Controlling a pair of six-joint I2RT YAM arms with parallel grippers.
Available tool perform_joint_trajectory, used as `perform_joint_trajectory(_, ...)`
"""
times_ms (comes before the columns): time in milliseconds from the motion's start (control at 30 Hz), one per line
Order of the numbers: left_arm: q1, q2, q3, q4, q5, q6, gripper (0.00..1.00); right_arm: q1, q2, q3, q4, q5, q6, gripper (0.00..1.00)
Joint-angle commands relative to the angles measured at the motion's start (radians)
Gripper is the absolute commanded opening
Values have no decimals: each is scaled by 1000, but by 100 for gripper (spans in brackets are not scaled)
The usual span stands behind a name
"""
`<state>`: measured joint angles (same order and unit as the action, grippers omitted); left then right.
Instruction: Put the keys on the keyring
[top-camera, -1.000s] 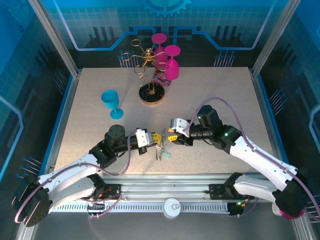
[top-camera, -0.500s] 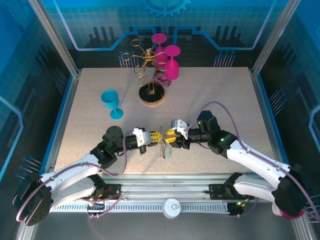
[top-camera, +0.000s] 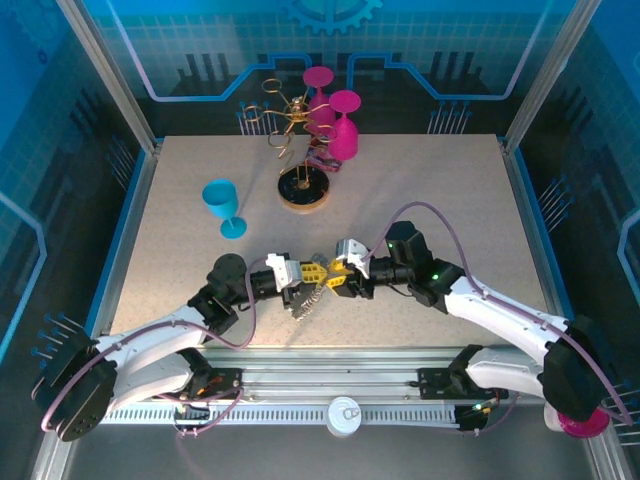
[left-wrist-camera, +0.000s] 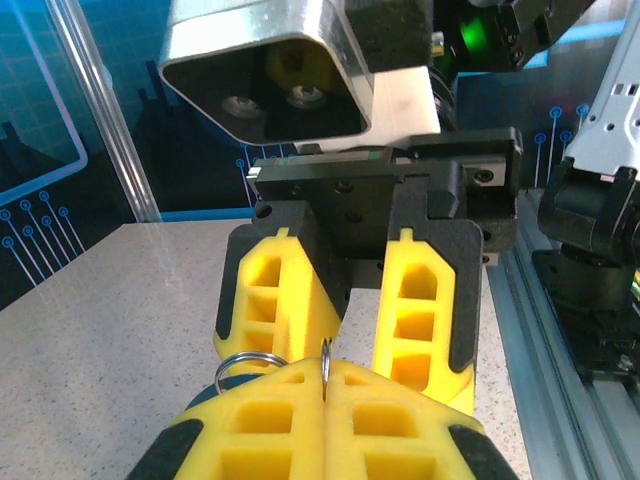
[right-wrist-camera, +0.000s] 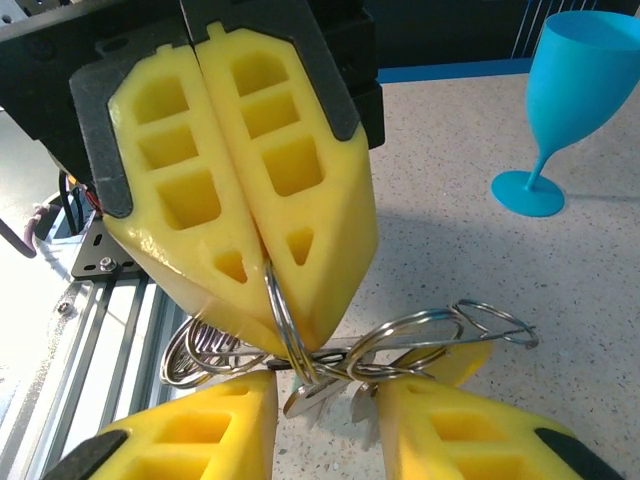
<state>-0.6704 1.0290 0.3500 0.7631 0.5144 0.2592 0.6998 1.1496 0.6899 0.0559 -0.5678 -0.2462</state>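
One worktop. One gold wire rack. Two pink goblets. One teal goblet. Left end effector: clamped on the keyring, the keys dangling beneath. Right end effector: parted, straddling that bundle.

Left hand: yellow fingers pressed together, pinching a thin wire keyring at their tips. Right hand: fingers apart, below; tangled wire loops and silver keys hang between them. Contact between right fingers and loops: cannot tell. Teal goblet upright on speckled worktop, upper right, well apart.
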Motion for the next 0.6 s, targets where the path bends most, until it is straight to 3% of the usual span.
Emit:
perform_joint_trajectory(0, 0, -3, -2, 137, 32, -35, 0, 18, 1, 19, 34, -2, 10, 34)
perform_joint_trajectory(100, 1, -6, -8, 152, 12, -38, 0, 17, -19, -1, 43, 6, 13, 43)
perform_joint_trajectory(267, 2, 11, -19, 202, -1, -60, 0, 22, -37, -36, 56, 47, 4, 44)
perform_joint_trajectory(367, 0, 24, -20, 236, -3, -76, 0, 33, -46, -54, 78, 107, -15, 40)
perform_joint_trajectory(567, 0, 35, -16, 263, -13, -87, 0, 38, -82, -75, 135, 176, -26, 21)
